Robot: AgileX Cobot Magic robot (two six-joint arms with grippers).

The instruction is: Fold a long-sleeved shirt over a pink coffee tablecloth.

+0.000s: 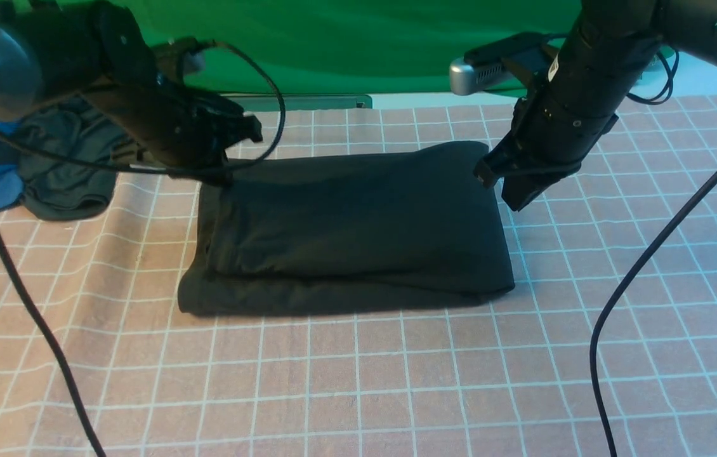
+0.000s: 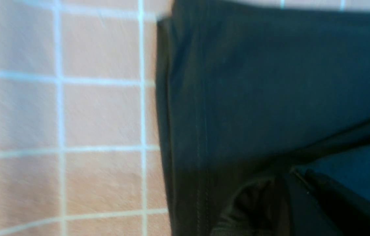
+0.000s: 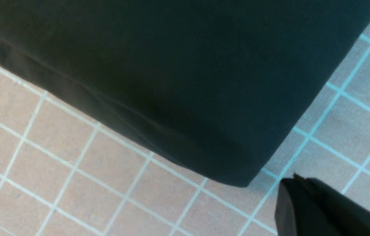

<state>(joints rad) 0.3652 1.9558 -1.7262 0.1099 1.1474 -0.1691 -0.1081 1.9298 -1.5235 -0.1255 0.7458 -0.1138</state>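
Note:
The long-sleeved shirt [image 1: 358, 222] lies folded into a thick black rectangle in the middle of the pink coffee tablecloth [image 1: 358, 381]. My left gripper [image 1: 222, 179] hangs low over the shirt's far left corner. In the left wrist view its dark fingers [image 2: 298, 173] stand together above the black fabric [image 2: 270, 82], beside a small ruffle; no cloth shows between them. My right gripper [image 1: 511, 193] is shut and empty, just off the shirt's far right corner. In the right wrist view its tip [image 3: 294, 178] hovers over bare cloth [image 3: 73, 183] next to the shirt's rounded corner [image 3: 172, 65].
A heap of blue and dark garments [image 1: 60, 165] lies at the far left of the cloth. A green backdrop [image 1: 365, 38] hangs behind the table. Black cables [image 1: 638, 273] trail from both arms across the near side.

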